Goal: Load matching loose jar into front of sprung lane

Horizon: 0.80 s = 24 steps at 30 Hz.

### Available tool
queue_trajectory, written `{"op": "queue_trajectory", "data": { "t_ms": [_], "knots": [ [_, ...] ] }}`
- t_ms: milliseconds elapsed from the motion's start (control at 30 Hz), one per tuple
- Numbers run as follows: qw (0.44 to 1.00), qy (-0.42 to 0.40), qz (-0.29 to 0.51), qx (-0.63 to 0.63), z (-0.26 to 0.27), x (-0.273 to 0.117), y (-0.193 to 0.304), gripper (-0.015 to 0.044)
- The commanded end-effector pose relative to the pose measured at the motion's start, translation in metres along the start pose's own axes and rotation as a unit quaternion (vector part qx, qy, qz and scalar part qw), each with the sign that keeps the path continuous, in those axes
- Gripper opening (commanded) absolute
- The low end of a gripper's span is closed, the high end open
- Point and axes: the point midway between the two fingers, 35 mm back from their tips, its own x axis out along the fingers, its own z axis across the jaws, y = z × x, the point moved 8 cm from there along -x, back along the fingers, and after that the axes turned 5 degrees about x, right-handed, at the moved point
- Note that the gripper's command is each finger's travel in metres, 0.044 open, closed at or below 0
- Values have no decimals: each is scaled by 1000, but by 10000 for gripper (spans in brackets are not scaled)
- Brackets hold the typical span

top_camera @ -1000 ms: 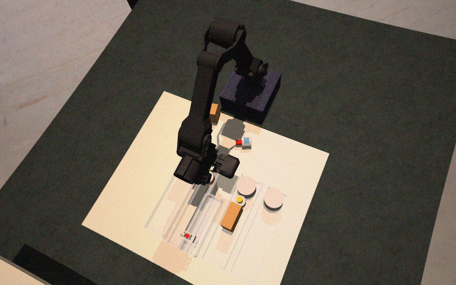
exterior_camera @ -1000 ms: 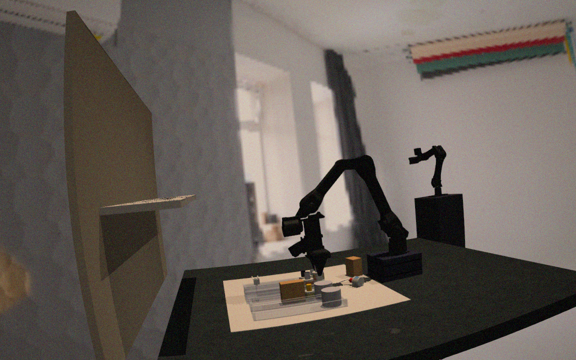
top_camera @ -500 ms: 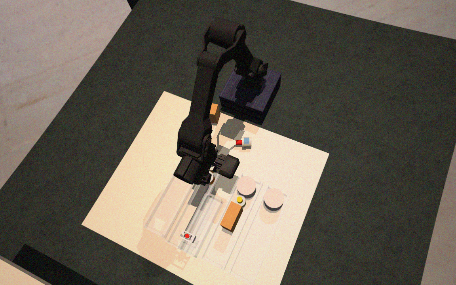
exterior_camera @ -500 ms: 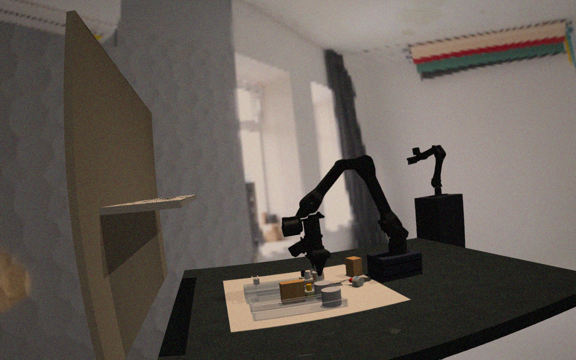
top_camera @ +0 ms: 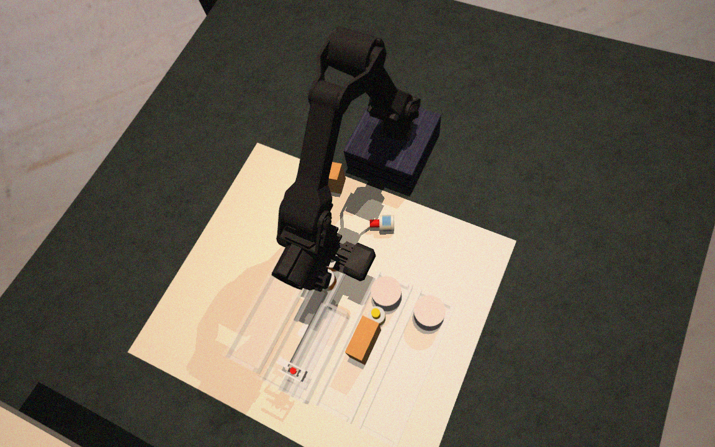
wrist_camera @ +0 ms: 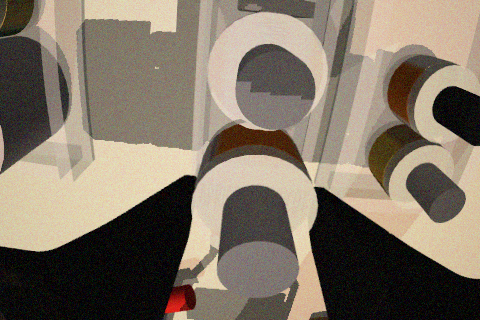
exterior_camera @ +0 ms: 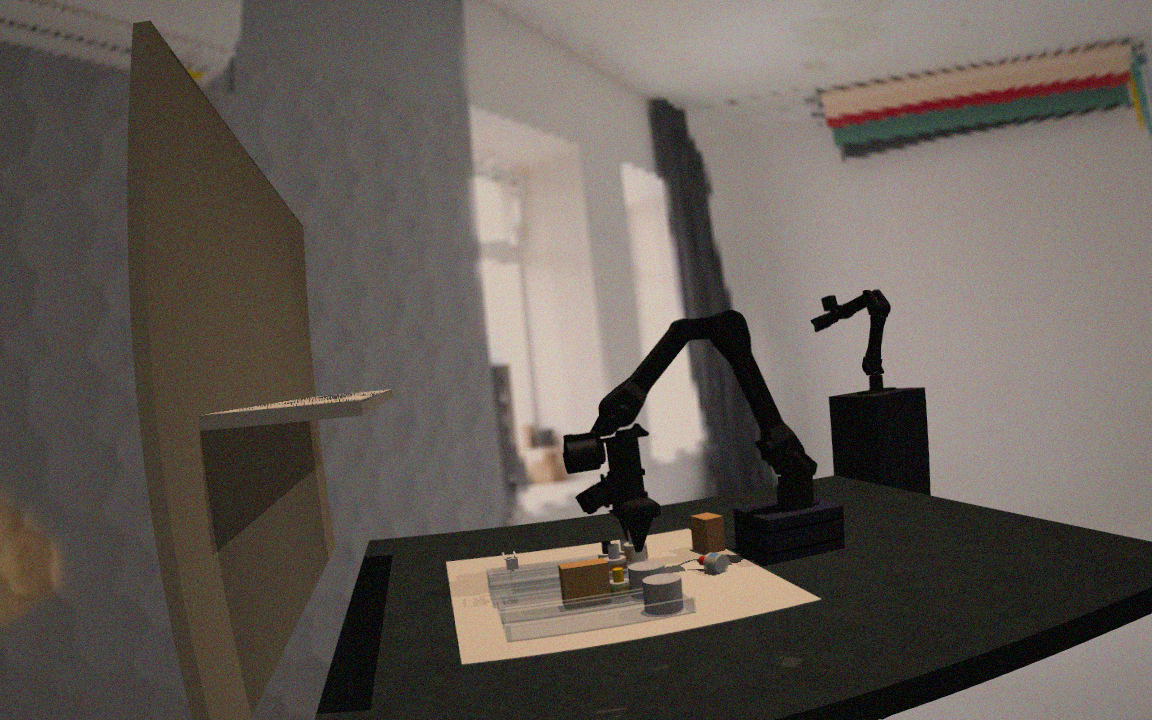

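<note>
from the top view, the arm reaches down the middle of the frame and the pincer [top_camera: 329,277] sits just above the near end of the clear sprung lane [top_camera: 315,339], on the cream mat [top_camera: 449,261] of the dark desk [top_camera: 571,166]; the arm hides what it holds, only a brown sliver showing under the wrist. to the right in neighbouring lanes stand two pale round lids and an orange box [top_camera: 363,340], and a small red-capped bottle [top_camera: 383,223] lies loose above them. in the exterior view, small and low in the frame centre, the pincer [exterior_camera: 635,535] points straight down at the front of the lanes; the jar is too small to make out there. the wrist view settles it: the pincer [wrist_camera: 254,214] is closed on the loose jar [wrist_camera: 255,194], a brown-bodied jar with a grey cap [wrist_camera: 256,250], held by its sides in the centre of the frame. directly above it in the picture the matching lane jar [wrist_camera: 268,71] stands between the lane walls, very close to or touching the held one; i cannot tell which. two other jars lie at the right edge. the jar looks rigid and smooth, likely light and a bit slippery, so a firm side grip low on the body, below the cap, seems best while it shoves the row against the spring.
</note>
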Motion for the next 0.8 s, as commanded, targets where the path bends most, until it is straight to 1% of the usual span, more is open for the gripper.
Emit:
{"op": "queue_trajectory", "data": {
  "t_ms": [0, 767],
  "knots": [
    [1000, 1, -15, -1, 0, -3, -6, 0],
    [1000, 1, -16, -1, 0, -3, -8, 0]
  ]
}}
